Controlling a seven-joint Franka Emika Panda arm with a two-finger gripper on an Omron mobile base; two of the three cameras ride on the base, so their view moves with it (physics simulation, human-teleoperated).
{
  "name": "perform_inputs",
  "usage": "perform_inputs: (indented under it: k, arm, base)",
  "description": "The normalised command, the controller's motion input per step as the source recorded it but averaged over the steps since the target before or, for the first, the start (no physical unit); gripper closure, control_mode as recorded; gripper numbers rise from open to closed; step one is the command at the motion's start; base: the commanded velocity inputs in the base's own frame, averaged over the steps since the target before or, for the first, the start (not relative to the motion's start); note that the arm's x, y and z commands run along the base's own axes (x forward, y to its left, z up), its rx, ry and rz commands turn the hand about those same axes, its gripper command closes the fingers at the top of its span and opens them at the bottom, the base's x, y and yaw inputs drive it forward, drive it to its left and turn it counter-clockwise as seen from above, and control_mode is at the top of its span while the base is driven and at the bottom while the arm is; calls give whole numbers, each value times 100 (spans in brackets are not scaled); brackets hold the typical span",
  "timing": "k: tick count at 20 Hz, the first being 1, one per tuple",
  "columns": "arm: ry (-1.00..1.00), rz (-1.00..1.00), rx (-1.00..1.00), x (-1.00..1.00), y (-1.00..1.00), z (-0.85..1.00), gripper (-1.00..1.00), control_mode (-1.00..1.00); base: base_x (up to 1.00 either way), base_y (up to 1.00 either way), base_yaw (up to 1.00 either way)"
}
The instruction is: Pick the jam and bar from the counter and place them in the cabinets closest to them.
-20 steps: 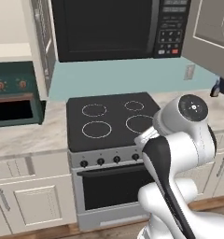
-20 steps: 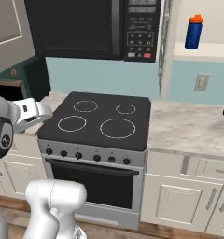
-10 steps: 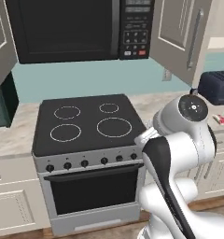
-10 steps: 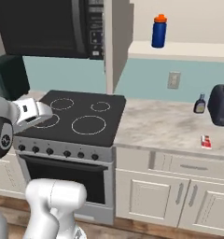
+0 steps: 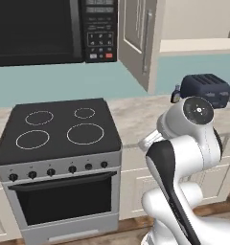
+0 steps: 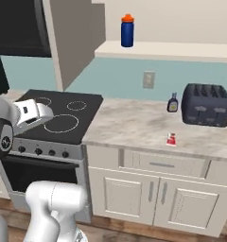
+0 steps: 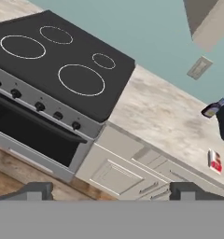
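Note:
The bar (image 6: 171, 139) is a small red and white packet lying flat on the beige marble counter (image 6: 129, 124), right of the stove and in front of the toaster. The hand view shows the bar (image 7: 215, 161) at its right edge, on the counter (image 7: 165, 121). The jam is the small dark bottle beside the toaster. The cabinets' open cream shelf (image 6: 172, 49) runs along the wall above the counter, and its ledge (image 5: 198, 45) also shows in the left base view. My gripper (image 7: 113, 191) is open and empty, held over the floor in front of the stove, well short of the bar.
A black stove (image 5: 59, 129) stands left of the counter under a microwave (image 5: 50, 28). A dark toaster (image 6: 206, 105) and the jam sit at the counter's back. A blue bottle (image 6: 127, 30) stands on the shelf. A cabinet door (image 5: 138, 38) hangs open.
The base has driven to the right, so the whole scene has slid left: the stove now sits at the left and the counter, toaster and bar have come into view. The gripper stays open.

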Motion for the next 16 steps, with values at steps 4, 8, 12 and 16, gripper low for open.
perform_inputs:
  k: [4,8,12,16]
  arm:
    - [0,0,0,0,0,0,-100,100]
    - [0,0,0,0,0,0,-100,100]
    - [0,0,0,0,0,0,-100,100]
    - [0,0,0,0,0,0,-100,100]
  base:
    - [-11,-69,0]
    - [-8,-70,0]
    - [-8,-71,0]
    - [-5,-67,0]
